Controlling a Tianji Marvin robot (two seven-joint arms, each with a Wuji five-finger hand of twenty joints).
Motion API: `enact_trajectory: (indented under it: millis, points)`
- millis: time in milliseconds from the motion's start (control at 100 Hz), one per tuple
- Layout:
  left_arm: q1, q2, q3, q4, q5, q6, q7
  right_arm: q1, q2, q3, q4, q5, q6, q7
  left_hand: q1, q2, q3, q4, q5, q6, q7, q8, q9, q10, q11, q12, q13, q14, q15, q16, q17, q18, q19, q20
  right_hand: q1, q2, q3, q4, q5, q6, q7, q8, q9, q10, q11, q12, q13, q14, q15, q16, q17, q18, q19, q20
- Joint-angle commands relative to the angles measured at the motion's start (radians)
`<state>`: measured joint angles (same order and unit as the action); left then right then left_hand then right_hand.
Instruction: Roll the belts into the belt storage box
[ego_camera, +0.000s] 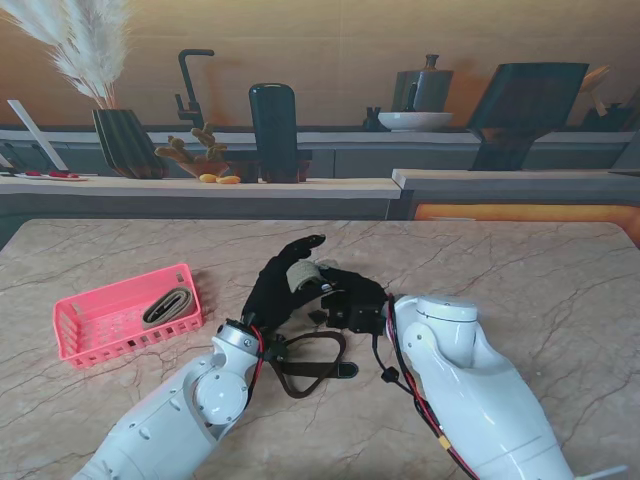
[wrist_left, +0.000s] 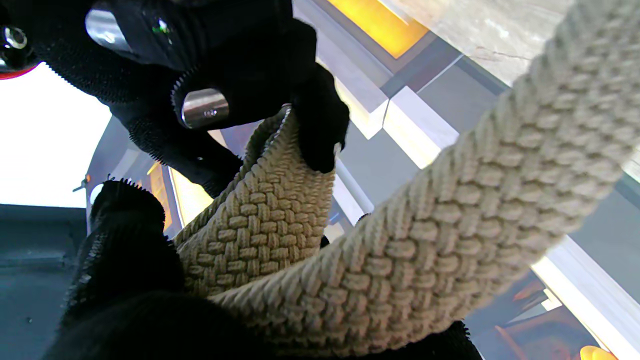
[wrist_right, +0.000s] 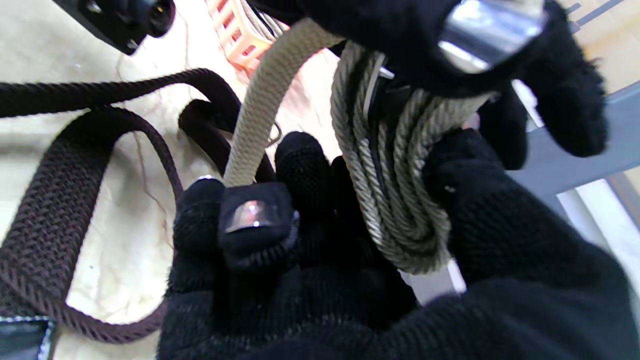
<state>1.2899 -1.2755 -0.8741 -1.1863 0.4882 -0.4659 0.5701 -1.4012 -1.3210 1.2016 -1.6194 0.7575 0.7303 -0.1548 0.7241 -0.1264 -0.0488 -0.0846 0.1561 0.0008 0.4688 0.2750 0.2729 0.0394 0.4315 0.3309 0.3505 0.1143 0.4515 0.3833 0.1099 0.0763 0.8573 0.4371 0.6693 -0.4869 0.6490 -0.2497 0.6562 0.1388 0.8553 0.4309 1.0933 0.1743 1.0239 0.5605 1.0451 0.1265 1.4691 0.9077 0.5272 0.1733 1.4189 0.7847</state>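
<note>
Beige belt (ego_camera: 304, 274) sat half-coiled between both hands, left hand (ego_camera: 281, 282) and right hand (ego_camera: 352, 300) gripping it; winding needed steady tension.

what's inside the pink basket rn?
One tan belt lies in the pink basket, loosely folded, toward its right end. The basket's near wall hides part of the floor, so anything small there can't be ruled out.
</note>
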Motion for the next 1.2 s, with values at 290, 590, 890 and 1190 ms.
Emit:
enact_trajectory:
  millis: [290, 590, 890, 1190]
  points:
    - [0.009, -0.016, 0.004, -0.025, -0.021, -0.002, 0.003, 0.02, -0.008, -0.044, 0.038, 0.117, -0.002, 0.056, 0.077, 0.021, 0.362, 0.033, -0.021, 0.002, 0.198, 0.104, 0.073, -0.024, 0.009, 0.008, -0.007, -0.042, 0.012, -0.017, 0.012, -0.029, 0.009, -0.003, 0.168, 0.1, 0.151, 0.057, 0.095, -0.198, 0.124, 0.012, 0.008, 0.106, -0.036, -0.001, 0.027, -0.019, -0.001, 0.001, -0.008, -0.003, 0.047, 0.028]
    - [0.005, -0.019, 0.003, -0.014, -0.014, -0.021, 0.021, -0.006, 0.002, -0.036, 0.004, 0.261, -0.023, 0.06, -0.189, -0.238, 0.603, 0.01, -0.016, 0.044, 0.162, 0.089, 0.077, 0.014, 0.022, 0.013, 0.003, -0.031, 0.016, -0.01, 0.015, -0.026, 0.011, -0.003, 0.17, 0.105, 0.155, 0.053, 0.091, -0.183, 0.125, 0.02, 0.005, 0.1, -0.04, -0.002, 0.023, -0.015, -0.01, 0.0, -0.012, 0.001, 0.039, 0.025]
    - [0.032, -0.021, -0.006, -0.063, -0.098, 0.027, -0.032, 0.003, -0.002, -0.05, 0.008, 0.182, -0.015, 0.057, 0.567, 0.119, 0.097, 0.006, 0.197, -0.029, 0.53, 0.168, 0.419, 0.017, 0.091, 0.093, 0.204, -0.006, 0.085, 0.001, 0.108, 0.032, 0.026, -0.001, 0.136, 0.104, 0.075, 0.068, 0.077, -0.164, 0.086, -0.042, 0.001, 0.086, -0.122, -0.058, -0.001, 0.005, -0.105, -0.038, -0.029, 0.0, -0.005, 0.008]
    - [0.065, -0.03, -0.04, -0.108, -0.17, 0.076, -0.027, 0.006, 0.008, -0.052, 0.035, -0.031, -0.039, 0.088, 0.567, 0.105, 0.151, -0.007, 0.176, -0.014, 0.626, 0.198, 0.478, 0.042, 0.13, 0.125, 0.285, 0.02, 0.139, 0.01, 0.16, 0.071, 0.076, 0.02, -0.154, 0.105, 0.071, 0.165, 0.008, -0.122, -0.257, 0.112, -0.22, 0.095, -0.29, -0.137, -0.211, 0.064, -0.408, -0.118, -0.183, 0.07, -0.255, -0.067]
